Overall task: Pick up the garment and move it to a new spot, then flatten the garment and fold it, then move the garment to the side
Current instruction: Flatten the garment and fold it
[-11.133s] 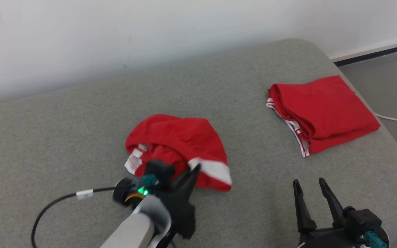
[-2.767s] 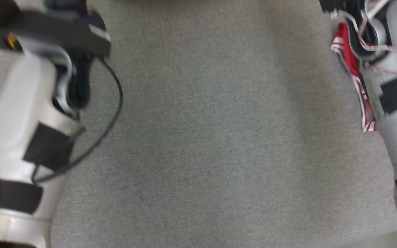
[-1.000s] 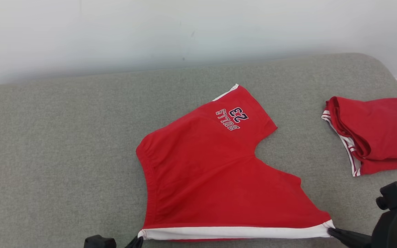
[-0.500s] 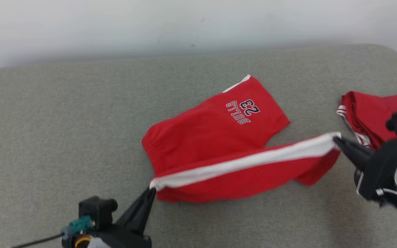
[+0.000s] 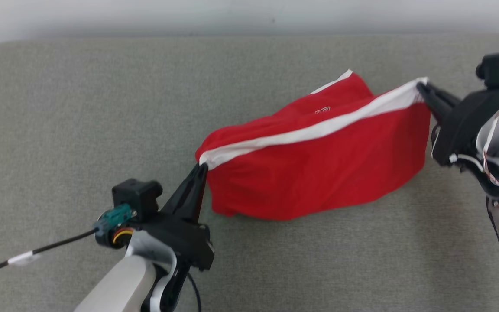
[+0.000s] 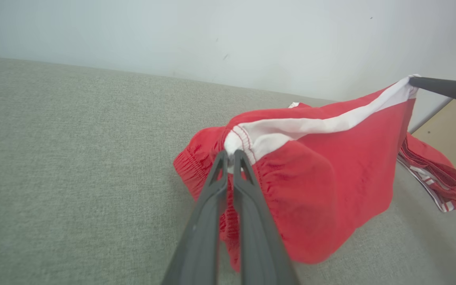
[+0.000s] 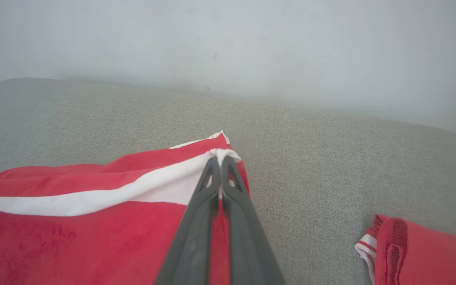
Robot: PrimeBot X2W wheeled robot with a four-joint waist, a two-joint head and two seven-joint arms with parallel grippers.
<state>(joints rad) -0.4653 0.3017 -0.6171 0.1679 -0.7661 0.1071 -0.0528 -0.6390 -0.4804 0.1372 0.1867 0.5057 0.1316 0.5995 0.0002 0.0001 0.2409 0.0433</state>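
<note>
Red garment is held stretched over the grey cushion; left fingers and right fingers are each clenched on its white band.

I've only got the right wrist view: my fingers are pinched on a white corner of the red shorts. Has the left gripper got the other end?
Observer: Yes. In the head view the left gripper is shut on the opposite end of the white band, which runs nearly straight across to the right gripper.
Operator: Are the shorts clear of the couch?
Observer: No. The shorts hang from the band, and their lower edge appears to rest on the grey couch.
Operator: Is the left grip clean?
Observer: In the left wrist view the fabric puckers around its fingertips.
</note>
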